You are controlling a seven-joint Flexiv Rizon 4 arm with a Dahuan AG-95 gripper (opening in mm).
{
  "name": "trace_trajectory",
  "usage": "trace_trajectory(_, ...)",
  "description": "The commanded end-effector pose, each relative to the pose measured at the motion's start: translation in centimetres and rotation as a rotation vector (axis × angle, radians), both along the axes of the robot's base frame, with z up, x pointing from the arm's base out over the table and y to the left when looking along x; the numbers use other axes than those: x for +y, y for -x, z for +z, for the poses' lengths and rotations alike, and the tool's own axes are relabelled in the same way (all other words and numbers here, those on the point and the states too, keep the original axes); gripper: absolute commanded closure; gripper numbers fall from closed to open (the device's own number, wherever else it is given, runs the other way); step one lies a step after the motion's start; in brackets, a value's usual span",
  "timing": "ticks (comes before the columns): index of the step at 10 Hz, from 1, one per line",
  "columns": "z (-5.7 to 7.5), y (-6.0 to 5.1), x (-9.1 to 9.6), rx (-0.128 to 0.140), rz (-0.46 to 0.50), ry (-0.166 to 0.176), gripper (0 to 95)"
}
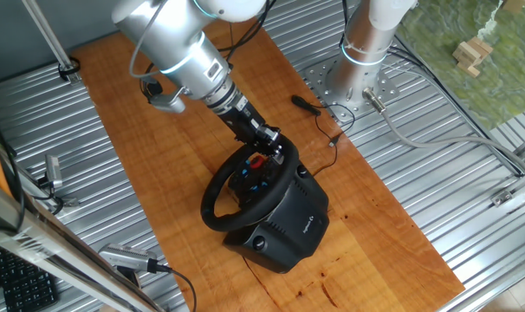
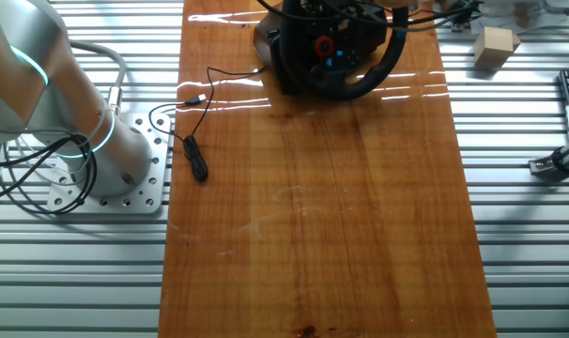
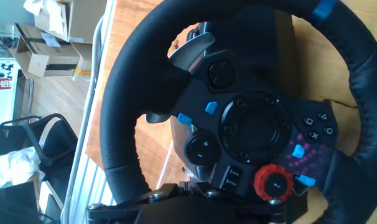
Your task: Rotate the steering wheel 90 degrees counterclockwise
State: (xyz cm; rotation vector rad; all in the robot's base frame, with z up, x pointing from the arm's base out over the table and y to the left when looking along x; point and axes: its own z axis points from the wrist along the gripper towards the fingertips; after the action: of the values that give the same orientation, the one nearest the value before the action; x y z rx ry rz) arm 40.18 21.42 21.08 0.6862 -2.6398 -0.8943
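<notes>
Steering wheel [image 1: 245,186] right below jaws

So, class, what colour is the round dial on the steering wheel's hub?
Red dial, clearest in the hand view.

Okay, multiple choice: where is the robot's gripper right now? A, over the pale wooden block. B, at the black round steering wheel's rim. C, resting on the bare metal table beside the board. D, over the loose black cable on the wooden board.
B: the gripper sits at the upper rim of the black round steering wheel, far from the cable and the block.
</notes>
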Motion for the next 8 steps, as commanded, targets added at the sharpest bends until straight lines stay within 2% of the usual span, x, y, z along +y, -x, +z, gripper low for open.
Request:
trace_trajectory(1, -0.16, -0.17, -0.11, -0.002, 0.008, 0.0, 95.0)
trace_trajectory(8, -0.83, -0.32, -0.49, -0.011, 0.045, -0.008, 95.0)
